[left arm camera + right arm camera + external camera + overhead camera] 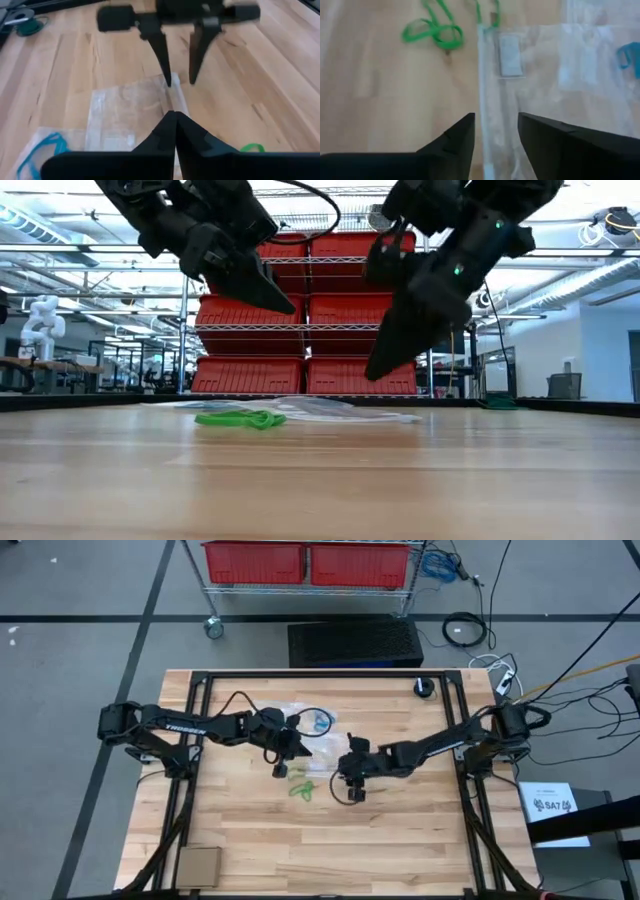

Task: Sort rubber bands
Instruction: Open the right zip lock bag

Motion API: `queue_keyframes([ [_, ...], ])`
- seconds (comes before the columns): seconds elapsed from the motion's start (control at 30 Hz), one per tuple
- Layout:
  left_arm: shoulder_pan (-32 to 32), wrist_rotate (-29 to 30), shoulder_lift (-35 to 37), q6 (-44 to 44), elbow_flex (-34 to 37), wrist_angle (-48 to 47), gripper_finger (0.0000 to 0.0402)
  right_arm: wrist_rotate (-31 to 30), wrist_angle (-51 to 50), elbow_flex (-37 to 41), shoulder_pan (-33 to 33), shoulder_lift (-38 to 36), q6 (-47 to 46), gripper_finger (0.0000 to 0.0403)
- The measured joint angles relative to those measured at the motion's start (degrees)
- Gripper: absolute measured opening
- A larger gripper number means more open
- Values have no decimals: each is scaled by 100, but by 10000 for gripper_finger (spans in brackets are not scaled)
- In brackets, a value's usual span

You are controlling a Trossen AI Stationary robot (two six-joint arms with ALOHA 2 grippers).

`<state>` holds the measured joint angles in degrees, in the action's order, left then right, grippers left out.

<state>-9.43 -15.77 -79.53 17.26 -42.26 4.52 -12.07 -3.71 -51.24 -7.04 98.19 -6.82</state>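
Thin green rubber bands (301,788) lie in a loose tangle on the pale wooden table (400,840) near its middle, just off the near edge of the clear plastic bags (300,720); a blue rubber band (320,721) rests at those bags, toward the far edge. Left gripper (279,769) hangs above the bags, fingers pressed together, nothing between them. Right gripper (354,794), beside the green bands toward the right edge, fingers (457,142) apart and empty over a bag's edge.

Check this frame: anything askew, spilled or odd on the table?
Nothing looks damaged. Green rubber bands lie loose on the wood beside the clear bags; blue bands sit by or inside a bag.
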Motion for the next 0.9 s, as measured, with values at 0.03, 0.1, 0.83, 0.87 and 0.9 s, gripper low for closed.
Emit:
queue_keyframes([
  [0.03,-27,-14,5,0,0,-12,7,-146,-4,-74,-26,135,42,144],
  [0.1,-65,-21,29,2,0,-25,7,-223,-90,-223,-40,396,123,139],
  [0.83,-868,-435,1003,-33,109,-537,2,141,-3722,-1247,-290,722,1310,2],
  [0.87,-874,-435,1003,-34,109,-539,2,233,-4017,-1234,-295,644,1202,3],
  [0.9,-879,-435,1003,-39,109,-550,2,326,-4253,-1231,-290,554,1021,7],
])
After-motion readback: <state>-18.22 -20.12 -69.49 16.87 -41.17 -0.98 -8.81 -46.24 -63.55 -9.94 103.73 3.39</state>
